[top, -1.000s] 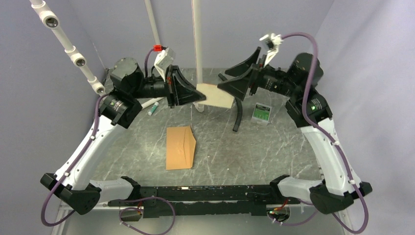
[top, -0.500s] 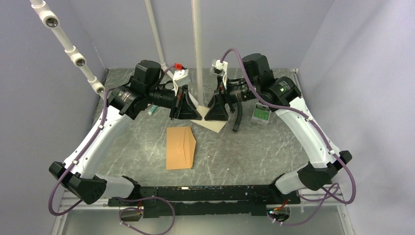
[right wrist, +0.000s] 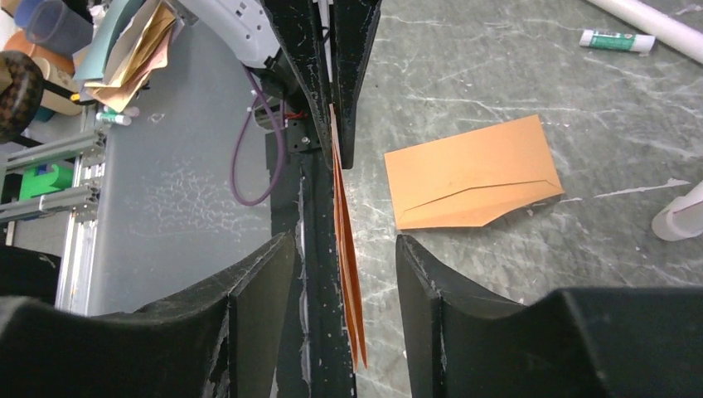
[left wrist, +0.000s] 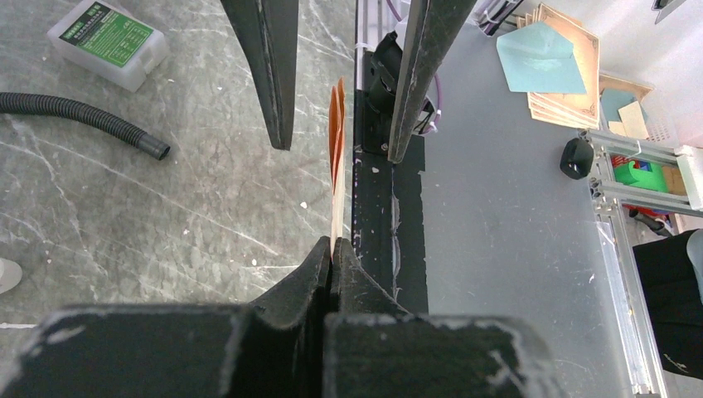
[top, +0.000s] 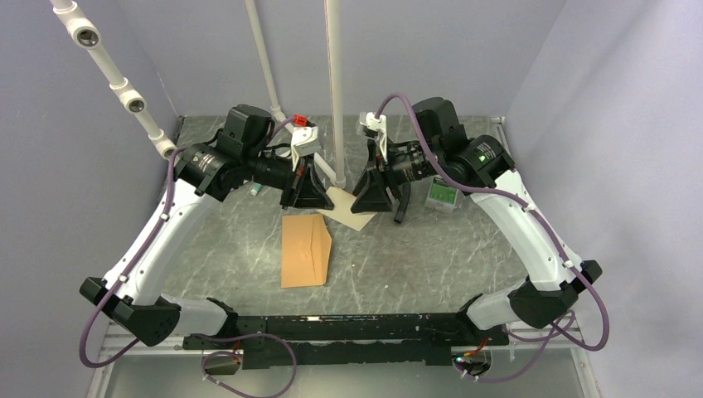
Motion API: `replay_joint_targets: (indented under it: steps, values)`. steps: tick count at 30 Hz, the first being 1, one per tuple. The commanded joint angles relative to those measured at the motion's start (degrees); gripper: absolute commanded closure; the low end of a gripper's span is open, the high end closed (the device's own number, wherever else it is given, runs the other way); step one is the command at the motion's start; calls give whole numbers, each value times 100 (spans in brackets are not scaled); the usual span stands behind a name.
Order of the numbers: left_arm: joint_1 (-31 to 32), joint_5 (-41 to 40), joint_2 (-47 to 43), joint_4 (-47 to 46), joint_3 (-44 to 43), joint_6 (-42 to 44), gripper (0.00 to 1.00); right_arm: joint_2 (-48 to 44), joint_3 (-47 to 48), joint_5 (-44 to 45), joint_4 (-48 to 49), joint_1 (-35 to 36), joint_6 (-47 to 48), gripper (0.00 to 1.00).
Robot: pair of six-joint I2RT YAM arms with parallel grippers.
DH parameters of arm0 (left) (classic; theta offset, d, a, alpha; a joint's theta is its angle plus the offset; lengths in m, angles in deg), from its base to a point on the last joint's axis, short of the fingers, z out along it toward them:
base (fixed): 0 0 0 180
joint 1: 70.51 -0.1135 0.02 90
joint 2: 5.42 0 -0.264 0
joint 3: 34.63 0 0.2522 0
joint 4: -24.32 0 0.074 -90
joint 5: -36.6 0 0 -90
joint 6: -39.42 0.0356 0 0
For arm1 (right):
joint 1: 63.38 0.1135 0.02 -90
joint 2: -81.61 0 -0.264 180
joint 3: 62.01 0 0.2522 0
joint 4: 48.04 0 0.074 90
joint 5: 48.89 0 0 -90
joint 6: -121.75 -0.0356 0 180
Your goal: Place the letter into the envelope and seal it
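Note:
The pale peach letter [top: 348, 217] hangs between both grippers, high above the table beyond the envelope's far end. My left gripper [top: 322, 197] is shut on the letter's edge; in the left wrist view the letter [left wrist: 336, 166] shows edge-on in the closed gripper [left wrist: 332, 245]. My right gripper [top: 361, 206] is open, with its fingers either side of the letter [right wrist: 345, 249] without touching it; it shows the same way in its own view [right wrist: 344, 239]. The orange-brown envelope [top: 305, 249] lies flat on the table with its flap folded, and also shows in the right wrist view [right wrist: 472, 174].
A white bottle with a green label [top: 443, 195] and a black hose [top: 404, 203] lie to the right of the right gripper. A glue stick [top: 259, 187] lies at the back left. White poles [top: 334, 83] stand behind the grippers.
Both arms have come down and drawn closer together with the letter. The letter is lower than before but still high above the table.

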Motion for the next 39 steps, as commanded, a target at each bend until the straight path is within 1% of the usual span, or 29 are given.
replay_joint_targets:
  steps: [1, 3, 6, 8, 9, 10, 11, 12, 13, 14, 15, 16, 17, 18, 19, 20, 21, 23, 24, 26, 29, 31, 33, 35, 36, 38, 39]
  values:
    - [-4, 114, -96, 4, -196, 182, 98, 41, -31, -228, 130, 105, 52, 51]
    - [-5, 122, -129, -90, -143, 134, 98, 68, -30, -324, 197, 122, 28, 58]
    - [-5, 138, -196, -213, -102, 52, 98, 61, -74, -406, 376, 162, -44, 62]
    - [-4, 61, -254, -321, -89, -51, 98, 69, -67, -401, 425, 183, -75, 65]
    - [-7, 22, -290, -387, -84, -114, 98, 73, -73, -405, 455, 186, -99, 71]
    - [-5, -22, -327, -450, -69, -169, 98, 70, -85, -395, 526, 188, -132, 90]
    - [-4, -106, -383, -543, -30, -247, 98, 57, -122, -373, 648, 188, -215, 100]
    - [-4, -278, -439, -660, 38, -359, 97, 4, -202, -291, 848, 188, -359, 100]
    - [-4, -597, -502, -754, 102, -476, 93, -74, -457, -135, 1205, 188, -590, 100]
    - [-4, -910, -562, -792, 157, -611, 81, -186, -760, 34, 1612, 188, -882, 100]
    - [-11, -1193, -628, -816, 232, -772, 69, -294, -950, 180, 2098, 188, -1313, 100]
    - [-9, -1780, -701, -832, 308, -981, 52, -380, -1360, 485, 2529, 188, -1674, 100]
    - [-13, -2353, -834, -844, 467, -1218, 34, -479, -1664, 769, 2902, 188, -1978, 100]
    - [-12, -2967, -959, -906, 643, -1542, 22, -568, -1942, 1119, 3302, 188, -2330, 100]
    - [-13, -3527, -1103, -952, 829, -1862, 15, -672, -2268, 1443, 3682, 188, -2663, 100]
    - [-13, -4088, -1247, -988, 1017, -2251, 10, -775, -2574, 1886, 4082, 187, -3011, 100]
    - [-18, -4577, -1391, -998, 1203, -2516, 8, -866, -2855, 2314, 4427, 188, -3318, 100]
    - [-16, -5344, -1658, -948, 1548, -3085, 8, -974, -3344, 3057, 4965, 196, -3936, 100]
    - [-14, -5536, -1775, -917, 1725, -3333, 12, -989, -3532, 3421, 5118, 210, -4186, 100]
    - [-13, -5634, -1964, -881, 2108, -3723, 20, -950, -3816, 4123, 5393, 325, -4600, 100]
    - [-13, -5784, -2091, -660, 2519, -4420, 24, -700, -4098, 4779, 5730, 628, -5049, 100]
    - [-13, -5794, -2146, -627, 2807, -4730, 26, -383, -4222, 5269, 5800, 820, -5570, 100]
    - [-13, -5805, -2183, -591, 3055, -5081, 27, -83, -4413, 5351, 6053, 984, -5929, 100]
    - [-16, -5879, -2205, -548, 3261, -5391, 27, 243, -4392, 5416, 6018, 1152, -6287, 100]
    - [-14, -5933, -2188, -472, 3327, -5533, 27, 436, -4336, 5268, 5961, 1218, -6383, 100]
    - [-13, -5698, -2123, -513, 3520, -5607, 28, 800, -4265, 5052, 5983, 1358, -6373, 100]
    - [-13, -5561, -2101, -613, 3682, -5606, 30, 941, -4290, 5123, 6004, 1441, -6416, 100]
